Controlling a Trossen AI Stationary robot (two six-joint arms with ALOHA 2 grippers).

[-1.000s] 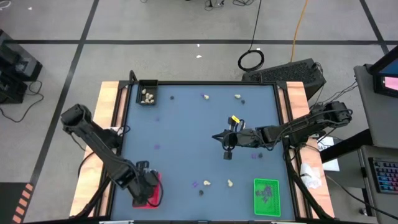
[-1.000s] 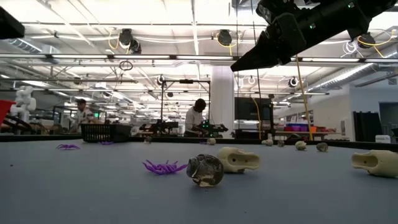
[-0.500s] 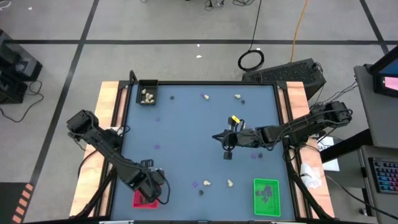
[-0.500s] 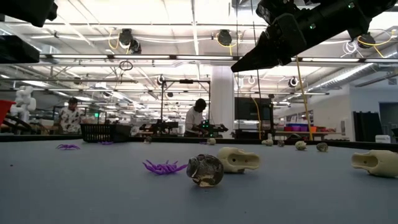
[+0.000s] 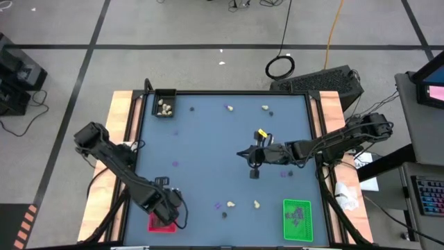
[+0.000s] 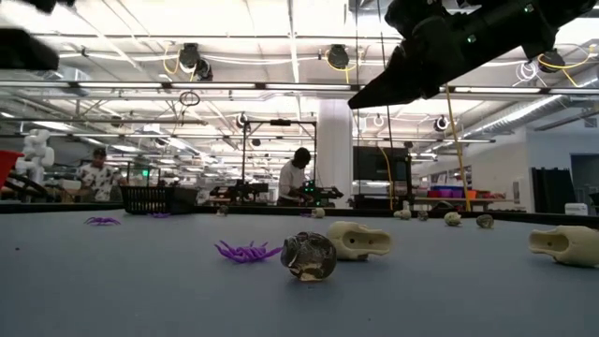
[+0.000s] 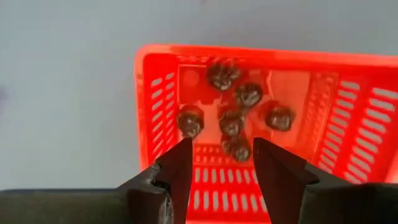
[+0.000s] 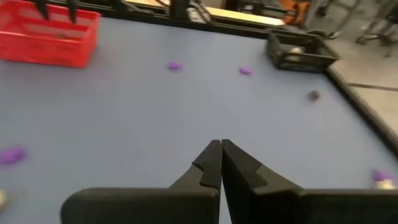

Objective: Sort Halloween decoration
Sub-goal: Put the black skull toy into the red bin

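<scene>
1. The left gripper [image 7: 217, 163] hung right over the red tray [image 7: 163, 93] at the table's near left corner, fingers apart and nothing between them.
2. Inside that tray sat a cluster of black lumps [image 7: 239, 112], bunched toward one side.
3. The right gripper [image 8: 221, 163] waited above the middle of the table, fingers pressed together on nothing.
4. Plenty was left to sort: purple bits [image 8: 174, 66] lay scattered on the left half, cream lumps [image 5: 230, 204] and one black lump [image 5: 224, 214] sat near the front edge, more cream ones [image 5: 265, 107] near the far edge.
5. The black tray [image 5: 164, 104] in the far left corner held cream lumps; the green tray [image 5: 297, 219] sat at the near right.
6. Risk, as I judged it: the open fingers hung close over the lumps, so a low sweep away could snag the tray wall and drag or tip it.
7. Another hazard: the loose pieces were tiny and rounded, so an off-centre pinch could flick one across the table or off the edge.
</scene>
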